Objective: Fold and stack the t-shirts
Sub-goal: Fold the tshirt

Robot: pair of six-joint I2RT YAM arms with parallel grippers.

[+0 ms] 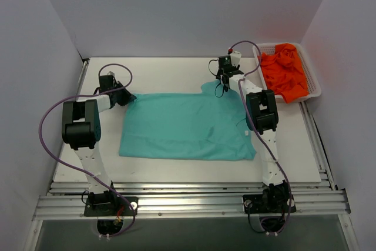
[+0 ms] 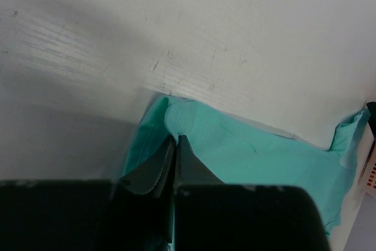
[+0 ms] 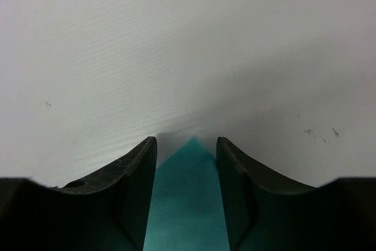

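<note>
The teal-green t-shirt (image 1: 188, 124) lies spread flat across the middle of the table. My left gripper (image 1: 130, 97) is at its far left corner, shut on a pinch of the teal cloth (image 2: 252, 151), with the jaws (image 2: 177, 137) pressed together on the fabric's edge. My right gripper (image 1: 219, 88) is at the shirt's far right corner. It is open (image 3: 187, 142), and the pointed teal corner (image 3: 188, 198) lies between its fingers, ungripped. The orange t-shirts (image 1: 285, 72) lie crumpled in a basket at the far right.
The white basket (image 1: 315, 83) stands at the table's far right corner, by the right wall. White walls close in the table on the left, back and right. An aluminium rail runs along the near edge.
</note>
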